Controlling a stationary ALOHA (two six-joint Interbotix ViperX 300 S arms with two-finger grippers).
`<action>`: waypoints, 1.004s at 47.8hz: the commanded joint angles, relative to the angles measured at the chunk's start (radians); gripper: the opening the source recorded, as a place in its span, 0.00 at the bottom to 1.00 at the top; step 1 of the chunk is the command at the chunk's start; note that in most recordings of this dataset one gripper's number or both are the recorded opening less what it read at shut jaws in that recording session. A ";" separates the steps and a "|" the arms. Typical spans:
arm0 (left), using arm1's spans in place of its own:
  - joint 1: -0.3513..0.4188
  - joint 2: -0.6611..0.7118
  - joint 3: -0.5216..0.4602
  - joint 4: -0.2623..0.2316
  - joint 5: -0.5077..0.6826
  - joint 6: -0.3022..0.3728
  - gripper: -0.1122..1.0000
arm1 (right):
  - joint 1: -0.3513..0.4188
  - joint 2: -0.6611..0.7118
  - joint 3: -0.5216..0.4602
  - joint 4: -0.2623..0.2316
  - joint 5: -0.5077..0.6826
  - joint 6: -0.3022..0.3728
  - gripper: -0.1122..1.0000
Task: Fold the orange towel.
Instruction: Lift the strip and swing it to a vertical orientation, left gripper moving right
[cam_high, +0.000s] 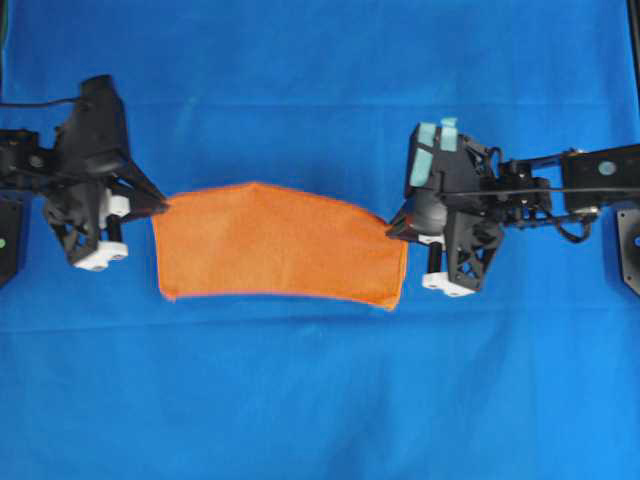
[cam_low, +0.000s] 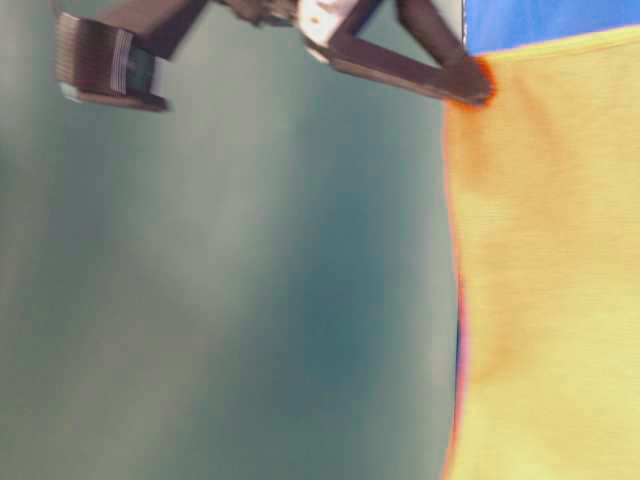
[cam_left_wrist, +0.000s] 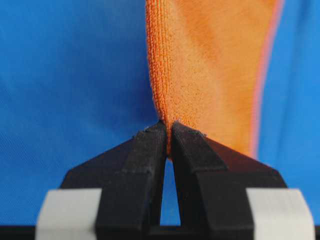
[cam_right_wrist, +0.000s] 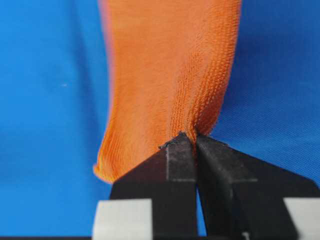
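The orange towel (cam_high: 275, 245) stretches between my two grippers over the blue cloth, its far edge raised and arched, its near edge low. My left gripper (cam_high: 163, 205) is shut on the towel's far left corner. In the left wrist view the towel (cam_left_wrist: 210, 70) is pinched between the black fingertips of the left gripper (cam_left_wrist: 168, 131). My right gripper (cam_high: 393, 228) is shut on the far right corner. In the right wrist view the towel (cam_right_wrist: 170, 80) is pinched in the right gripper (cam_right_wrist: 194, 137). The table-level view shows the towel (cam_low: 550, 280) close up, yellowish, with a gripper tip (cam_low: 480, 88) on its corner.
The large blue cloth (cam_high: 320, 400) covers the whole table under the towel. The arm bases stand at the left edge (cam_high: 20, 190) and the right edge (cam_high: 610, 190) of the overhead view.
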 joint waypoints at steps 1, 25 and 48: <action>-0.003 -0.049 -0.014 0.002 -0.003 0.000 0.11 | 0.008 -0.044 -0.018 -0.006 0.006 0.003 0.12; -0.095 0.011 -0.025 0.003 -0.175 -0.003 0.11 | -0.120 -0.044 -0.009 -0.072 -0.006 0.008 0.12; -0.236 0.360 -0.316 0.003 -0.390 0.143 0.11 | -0.396 0.029 -0.092 -0.256 -0.074 0.000 0.12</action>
